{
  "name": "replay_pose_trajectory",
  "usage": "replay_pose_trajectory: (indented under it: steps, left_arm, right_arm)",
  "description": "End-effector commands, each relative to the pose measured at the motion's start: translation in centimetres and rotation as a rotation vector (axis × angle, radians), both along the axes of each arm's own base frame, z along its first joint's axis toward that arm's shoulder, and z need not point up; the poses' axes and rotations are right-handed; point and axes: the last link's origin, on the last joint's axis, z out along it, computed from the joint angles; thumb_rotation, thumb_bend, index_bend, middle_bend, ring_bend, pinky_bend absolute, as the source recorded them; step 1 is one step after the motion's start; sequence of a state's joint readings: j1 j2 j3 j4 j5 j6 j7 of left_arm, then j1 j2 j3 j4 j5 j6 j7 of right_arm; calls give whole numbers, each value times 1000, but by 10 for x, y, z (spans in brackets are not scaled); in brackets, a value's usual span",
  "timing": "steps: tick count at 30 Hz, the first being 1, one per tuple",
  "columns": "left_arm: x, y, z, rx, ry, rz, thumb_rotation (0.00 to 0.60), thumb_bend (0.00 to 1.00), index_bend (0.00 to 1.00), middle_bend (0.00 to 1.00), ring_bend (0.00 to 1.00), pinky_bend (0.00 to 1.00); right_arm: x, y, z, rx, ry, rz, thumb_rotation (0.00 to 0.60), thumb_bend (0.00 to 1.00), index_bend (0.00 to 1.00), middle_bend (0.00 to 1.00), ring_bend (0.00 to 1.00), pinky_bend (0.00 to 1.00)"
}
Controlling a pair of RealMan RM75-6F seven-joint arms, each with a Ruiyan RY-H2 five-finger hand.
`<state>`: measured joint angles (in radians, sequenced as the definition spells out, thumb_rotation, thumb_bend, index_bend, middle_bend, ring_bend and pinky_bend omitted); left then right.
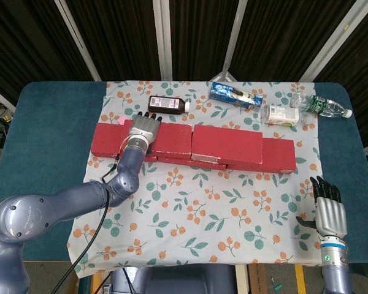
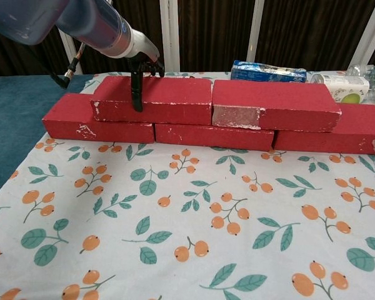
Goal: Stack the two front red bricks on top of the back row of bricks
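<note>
Two red bricks lie on top of a lower row of red bricks. They are the upper left brick and the upper right brick. My left hand rests over the left end of the upper left brick. Its thumb runs down the front face and its fingers reach over the back edge, gripping it. My right hand hangs apart at the near right edge of the table, fingers spread and empty; the chest view does not show it.
Behind the bricks lie a dark bottle, a blue packet, a white bottle and a clear water bottle. A floral cloth covers the teal table.
</note>
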<state>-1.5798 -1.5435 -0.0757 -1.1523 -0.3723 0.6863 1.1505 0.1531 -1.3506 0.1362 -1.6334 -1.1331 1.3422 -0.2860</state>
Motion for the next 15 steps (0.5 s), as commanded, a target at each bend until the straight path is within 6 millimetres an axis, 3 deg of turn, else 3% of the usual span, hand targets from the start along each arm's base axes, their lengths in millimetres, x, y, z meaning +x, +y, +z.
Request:
replay_pose_trajectory:
  steps: [1, 15]
  left_arm:
    - [1, 0, 1, 0, 3, -2, 600, 0, 8, 0, 0, 68]
    - [11, -4, 11, 13, 8, -22, 600, 0, 0, 0, 0, 69]
  right_arm:
    - [0, 0, 0, -1, 1, 0, 600, 153, 0, 0, 0, 0]
    - [0, 0, 0, 3, 3, -5, 600, 153, 0, 0, 0, 0]
